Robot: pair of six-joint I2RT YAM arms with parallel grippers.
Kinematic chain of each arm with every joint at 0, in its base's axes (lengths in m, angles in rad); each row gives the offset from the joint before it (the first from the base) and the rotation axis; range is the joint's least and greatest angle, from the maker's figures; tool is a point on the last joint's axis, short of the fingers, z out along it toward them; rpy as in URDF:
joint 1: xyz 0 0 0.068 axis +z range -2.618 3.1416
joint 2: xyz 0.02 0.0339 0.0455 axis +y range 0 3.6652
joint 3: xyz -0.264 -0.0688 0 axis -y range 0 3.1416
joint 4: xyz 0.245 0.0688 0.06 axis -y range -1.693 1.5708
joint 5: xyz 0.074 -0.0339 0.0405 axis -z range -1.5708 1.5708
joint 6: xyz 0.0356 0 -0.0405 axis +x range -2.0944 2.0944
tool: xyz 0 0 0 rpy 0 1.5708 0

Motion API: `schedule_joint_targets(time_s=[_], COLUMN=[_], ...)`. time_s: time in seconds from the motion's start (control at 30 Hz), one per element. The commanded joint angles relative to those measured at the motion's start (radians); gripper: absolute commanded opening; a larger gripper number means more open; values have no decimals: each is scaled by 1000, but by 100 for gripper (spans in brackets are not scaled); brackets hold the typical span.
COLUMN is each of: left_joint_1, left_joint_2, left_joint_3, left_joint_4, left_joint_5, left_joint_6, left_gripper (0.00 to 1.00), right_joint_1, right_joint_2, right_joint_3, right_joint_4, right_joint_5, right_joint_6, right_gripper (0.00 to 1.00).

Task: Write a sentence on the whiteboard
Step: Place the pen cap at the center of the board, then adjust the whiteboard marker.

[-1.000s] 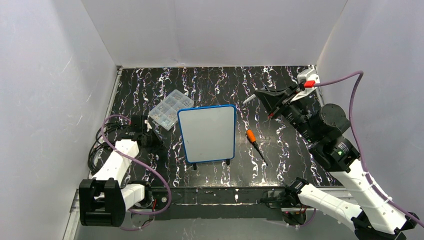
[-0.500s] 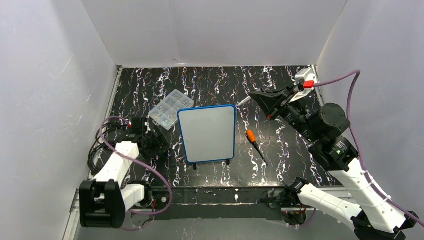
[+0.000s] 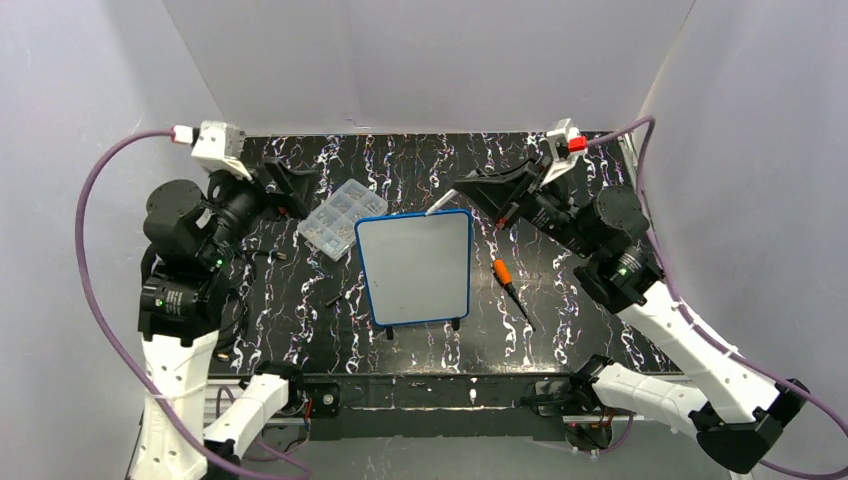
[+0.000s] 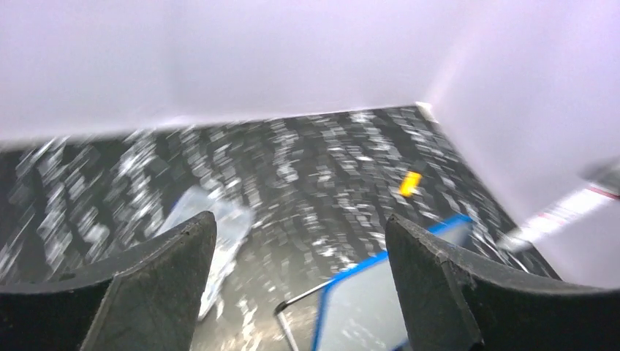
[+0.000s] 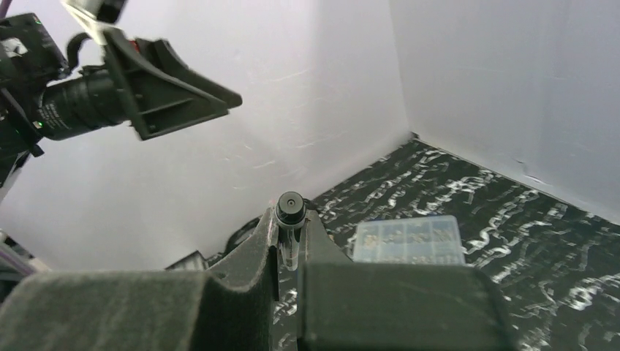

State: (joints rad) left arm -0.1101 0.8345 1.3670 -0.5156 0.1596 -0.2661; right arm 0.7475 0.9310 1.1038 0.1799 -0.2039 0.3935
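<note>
The left arm [image 3: 178, 355], folded low by the near edge a second ago, has reared up over the back-left of the tabletop [image 3: 560, 300]. Its left claw [image 4: 298, 234] is now spread wide and holds nothing, hanging near the clear compartment box [image 3: 342, 217]. The right arm [image 3: 650, 300] has swung in leftward, the right claw [image 3: 480, 193] pinched tight on a marker [image 3: 438, 208] whose tip now sits high up, in line with the far edge of the whiteboard [image 3: 415, 268], which lies mid-tabletop with not a word on it, so I'd say writing is only about to begin.
</note>
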Motion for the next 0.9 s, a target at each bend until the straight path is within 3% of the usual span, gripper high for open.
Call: schedule_joint_targets(time_s=[0.0, 0.07, 0.2, 0.37, 0.53, 0.67, 0.87], left_joint_1=[-143, -215, -349, -484, -531, -547, -560], left_joint_2=[121, 139, 189, 227, 246, 274, 299], left_joint_3=[94, 95, 101, 85, 94, 106, 118], left_joint_4=[4, 35, 47, 40, 37, 23, 21], left_joint_5=[443, 543, 595, 533, 501, 517, 530], left_joint_6=[146, 167, 185, 238, 261, 296, 306], left_gripper=[83, 83, 86, 86, 84, 60, 42], right_joint_1=[4, 4, 6, 5, 7, 9, 9], right_joint_2=[30, 45, 69, 87, 93, 95, 98], right_joint_3=[-15, -15, -8, -2, -3, -2, -4], right_joint_4=[230, 246, 249, 255, 222, 197, 179], right_joint_5=[-78, -91, -110, -151, -180, -193, -207], right_joint_6=[141, 167, 191, 209, 207, 202, 203], right_gripper=[1, 1, 1, 1, 1, 1, 1])
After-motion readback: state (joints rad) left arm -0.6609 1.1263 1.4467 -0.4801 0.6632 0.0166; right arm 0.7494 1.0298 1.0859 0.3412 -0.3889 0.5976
